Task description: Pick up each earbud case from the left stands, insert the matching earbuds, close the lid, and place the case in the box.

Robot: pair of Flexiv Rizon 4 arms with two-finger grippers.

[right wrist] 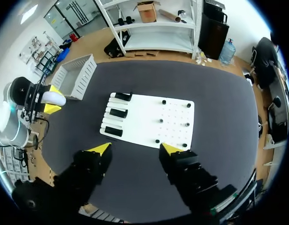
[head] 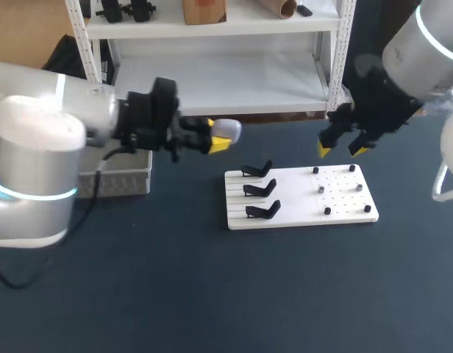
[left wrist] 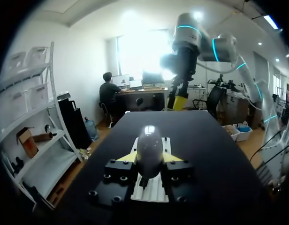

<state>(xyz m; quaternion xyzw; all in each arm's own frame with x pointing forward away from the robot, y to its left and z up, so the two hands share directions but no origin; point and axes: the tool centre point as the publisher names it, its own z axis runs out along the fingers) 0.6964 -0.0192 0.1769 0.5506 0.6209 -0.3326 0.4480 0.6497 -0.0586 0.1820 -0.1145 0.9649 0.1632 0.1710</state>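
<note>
My left gripper (head: 216,138) hangs above the table left of the white board (head: 300,213), shut on a pale rounded earbud case (head: 228,129). In the left wrist view the case (left wrist: 149,149) sits between the yellow tips of the gripper (left wrist: 148,158), its lid closed. Three black stands (head: 260,189) on the board's left part are empty. Several small dark pieces (head: 321,189) dot the board's right part. My right gripper (head: 341,150) hovers above the board's far right edge, open and empty. In the right wrist view that gripper (right wrist: 135,149) looks down on the board (right wrist: 175,117).
A grey slatted box (head: 127,182) stands at the table's left, partly hidden by my left arm, and shows as a basket (right wrist: 78,75) in the right wrist view. Dark tabletop (head: 234,294) spreads in front of the board.
</note>
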